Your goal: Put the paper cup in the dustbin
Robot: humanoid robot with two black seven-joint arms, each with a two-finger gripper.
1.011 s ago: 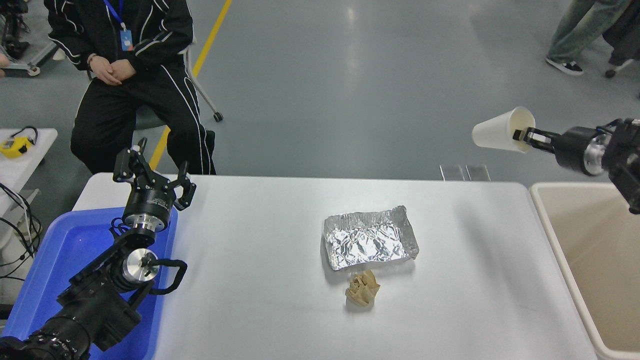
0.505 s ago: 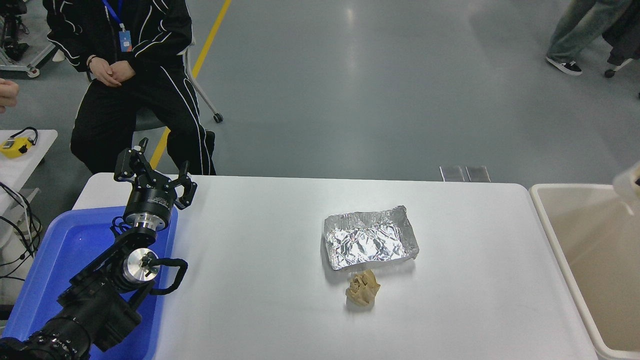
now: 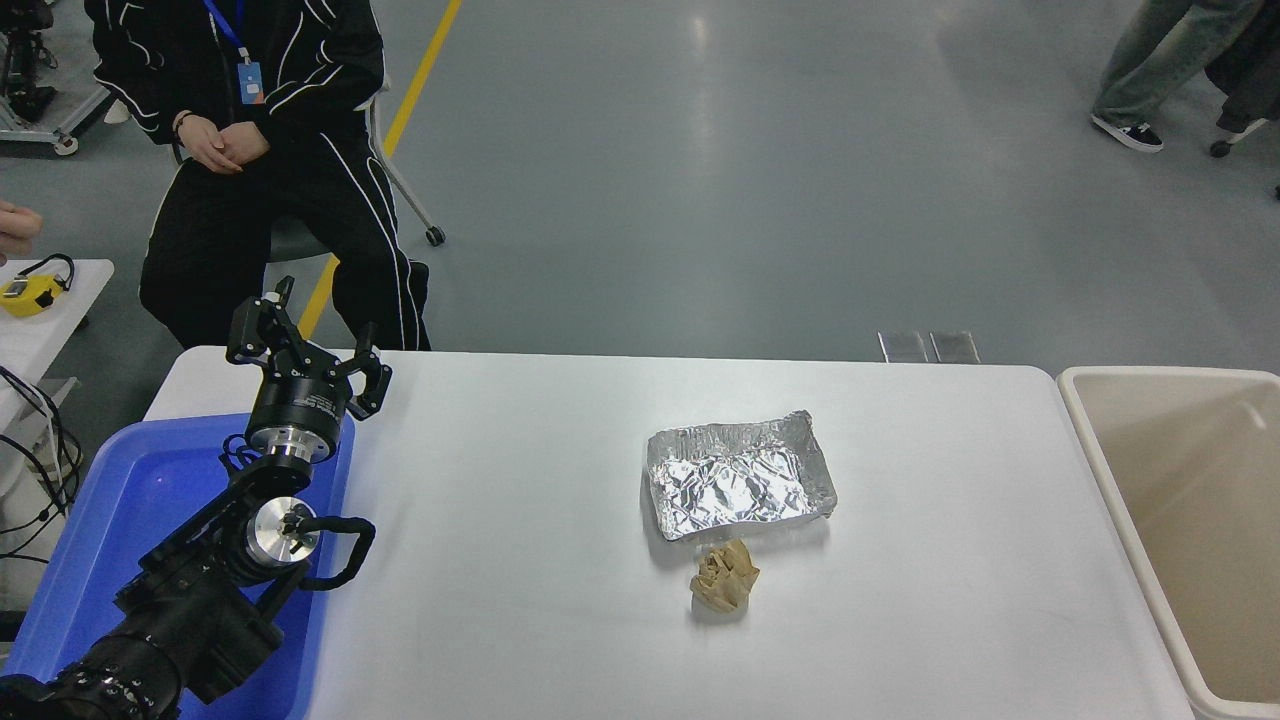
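Observation:
The beige dustbin stands at the table's right end, its right part cut off by the picture's edge. The paper cup is out of view. My right arm and its gripper are out of view too. My left gripper is open and empty, parked at the lower left over the far corner of the blue tray.
A crumpled foil tray lies mid-table with a crumpled brown paper ball just in front of it. A blue plastic tray sits at the left edge. A person in black sits beyond the table's far left corner.
My right gripper, shut on the paper cup, swung right past the picture's edge above the dustbin; both are now out of view. The left arm has not moved.

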